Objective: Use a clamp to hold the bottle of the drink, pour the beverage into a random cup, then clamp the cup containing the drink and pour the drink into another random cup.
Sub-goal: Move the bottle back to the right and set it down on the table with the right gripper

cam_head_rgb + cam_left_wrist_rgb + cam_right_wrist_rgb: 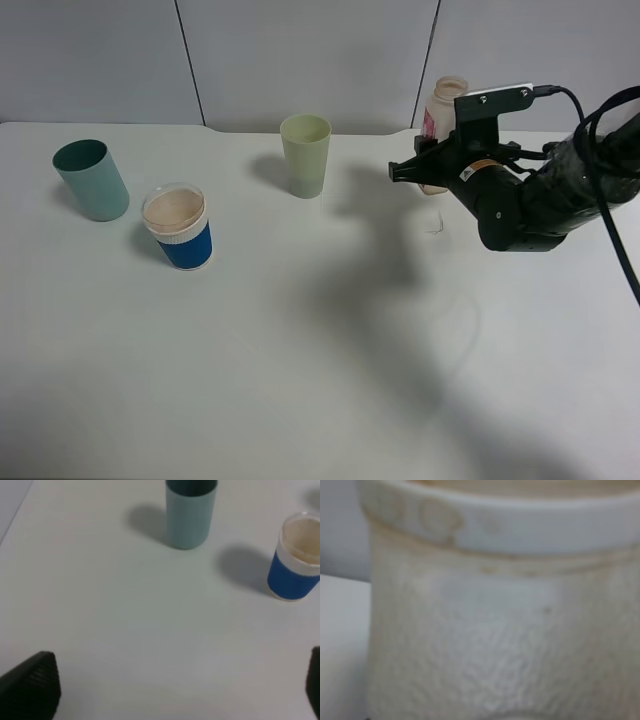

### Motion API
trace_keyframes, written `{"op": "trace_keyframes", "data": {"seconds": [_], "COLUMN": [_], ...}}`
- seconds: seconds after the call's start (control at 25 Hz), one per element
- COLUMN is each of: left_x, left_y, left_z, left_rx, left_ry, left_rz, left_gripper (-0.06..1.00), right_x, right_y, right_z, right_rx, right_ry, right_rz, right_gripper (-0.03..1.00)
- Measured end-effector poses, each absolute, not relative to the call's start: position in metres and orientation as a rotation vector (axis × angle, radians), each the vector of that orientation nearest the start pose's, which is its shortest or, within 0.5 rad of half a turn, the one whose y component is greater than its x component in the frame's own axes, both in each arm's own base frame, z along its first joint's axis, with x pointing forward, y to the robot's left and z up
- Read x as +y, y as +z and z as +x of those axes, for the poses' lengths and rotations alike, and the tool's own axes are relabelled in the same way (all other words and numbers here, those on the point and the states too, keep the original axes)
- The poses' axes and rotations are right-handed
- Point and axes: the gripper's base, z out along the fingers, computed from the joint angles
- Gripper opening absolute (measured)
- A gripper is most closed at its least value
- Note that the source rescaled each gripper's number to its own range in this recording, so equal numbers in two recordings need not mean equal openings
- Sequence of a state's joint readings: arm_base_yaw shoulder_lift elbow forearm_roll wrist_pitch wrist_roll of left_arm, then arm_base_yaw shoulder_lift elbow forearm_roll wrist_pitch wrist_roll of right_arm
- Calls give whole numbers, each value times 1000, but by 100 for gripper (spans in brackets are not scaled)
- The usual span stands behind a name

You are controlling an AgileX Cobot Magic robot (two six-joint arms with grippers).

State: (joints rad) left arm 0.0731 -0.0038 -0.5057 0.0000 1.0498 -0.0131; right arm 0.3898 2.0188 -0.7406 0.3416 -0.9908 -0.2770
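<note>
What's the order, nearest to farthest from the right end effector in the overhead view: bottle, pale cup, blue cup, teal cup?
From the right end effector:
1. Bottle, just behind it.
2. Pale cup, middle back.
3. Blue cup, left.
4. Teal cup, far left.

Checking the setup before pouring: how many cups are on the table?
3: a teal cup far left, a blue cup just right of it, a pale green cup back centre. The arm may hide more.
</note>
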Motion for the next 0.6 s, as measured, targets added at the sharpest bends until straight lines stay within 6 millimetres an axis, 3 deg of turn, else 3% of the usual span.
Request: {"op": "trace_keyframes", "data": {"seconds": [0.6], "left_x": [0], "left_y": [280], "left_z": [-6], "left_rx": [2022], "left_ry": [38], "left_rz": [-87], "left_gripper": [100], "right_x": [112], "right_y": [91], "right_z": [338], "right_rx": [1822], "right_ry": [-29], "right_rz": [-232], "right_gripper": [0]}}
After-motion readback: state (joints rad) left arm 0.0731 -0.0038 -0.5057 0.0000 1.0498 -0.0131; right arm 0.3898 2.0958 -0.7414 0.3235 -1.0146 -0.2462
